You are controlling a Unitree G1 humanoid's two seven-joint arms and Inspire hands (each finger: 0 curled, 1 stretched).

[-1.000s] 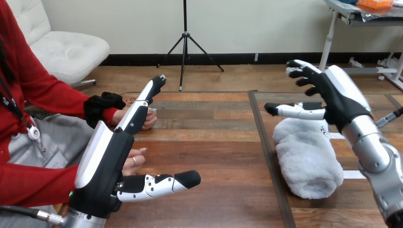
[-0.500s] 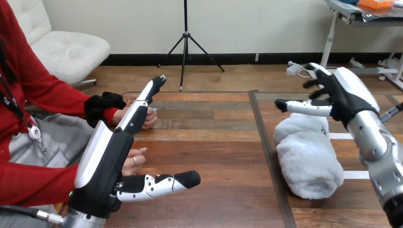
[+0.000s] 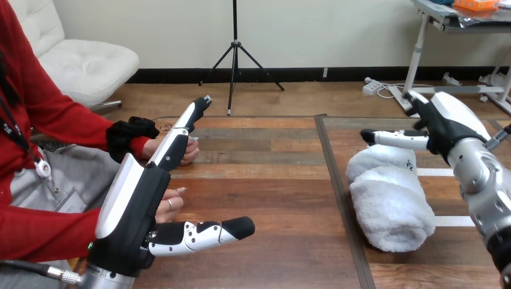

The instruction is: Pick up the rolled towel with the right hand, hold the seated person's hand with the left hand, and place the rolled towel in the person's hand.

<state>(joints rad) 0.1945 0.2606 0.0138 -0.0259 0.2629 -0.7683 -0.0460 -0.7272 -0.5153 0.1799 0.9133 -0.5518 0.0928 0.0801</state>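
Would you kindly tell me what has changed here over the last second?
The right hand has drifted toward the view's right, by the far end of the towel, open and holding nothing. The towel lies where it did on the table. The left hand stays open beside the person's hands, which have not moved.

Bare table (image 3: 274, 180) lies open, near to far, between the left hand (image 3: 137, 208) and the rolled towel (image 3: 391, 201). At left, the person's farther hand (image 3: 189, 153) and nearer hand (image 3: 171, 203) lie partly hidden behind the left hand. At right, the right hand (image 3: 445, 123) hangs above the towel's far end.
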